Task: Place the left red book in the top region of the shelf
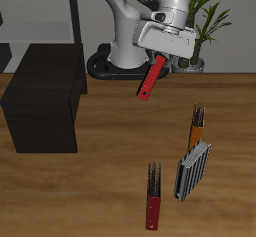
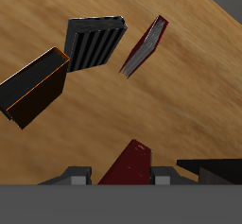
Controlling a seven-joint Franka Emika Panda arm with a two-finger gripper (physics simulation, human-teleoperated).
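Gripper (image 1: pixel 160 61) clamped on the left red book (image 1: pixel 149 80) | book hung tilted in the air, well apart from the shelf (image 1: pixel 45 96) | likely carried high to clear the shelf's top | 3 other books (image 1: pixel 192 169) on table (image 1: pixel 100 191)

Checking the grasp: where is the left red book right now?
The left red book hangs tilted in the gripper, lifted clear of the table, between the shelf and the orange book. The wrist view shows it between the fingers.
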